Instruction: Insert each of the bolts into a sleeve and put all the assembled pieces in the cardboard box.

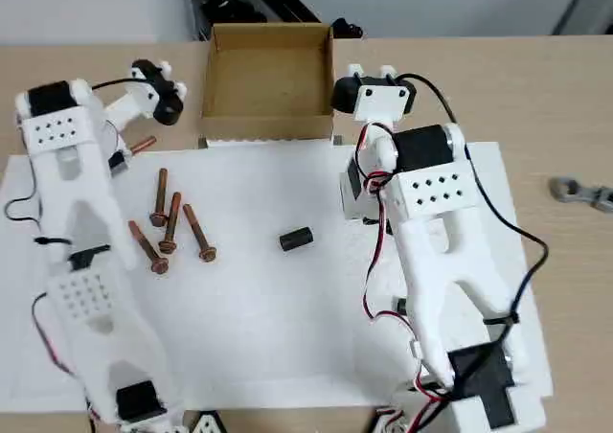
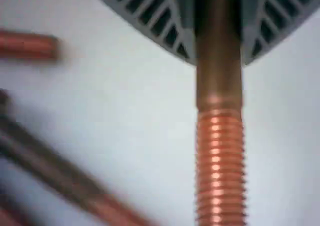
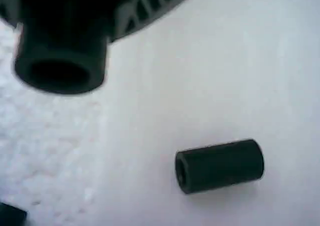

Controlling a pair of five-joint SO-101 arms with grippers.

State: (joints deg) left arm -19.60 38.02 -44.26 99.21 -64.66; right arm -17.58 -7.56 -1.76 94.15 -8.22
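Your two arms, the left arm (image 1: 67,198) and the right arm (image 1: 436,237), are built of white printed plastic shells, each carrying a flat panel pierced by rows of small round holes, with black servo motor blocks (image 1: 426,148) set at the joints. Thin red and black cables (image 1: 383,230) loop along the right arm's links, and a black cable trails beside the left arm. Close up, your dark grey plastic fingers (image 2: 150,13) show a ribbed lattice of slots.

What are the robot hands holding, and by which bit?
Left gripper holds a bolt by its smooth end, threads sticking out. Right gripper holds a sleeve by one end, hole facing out.
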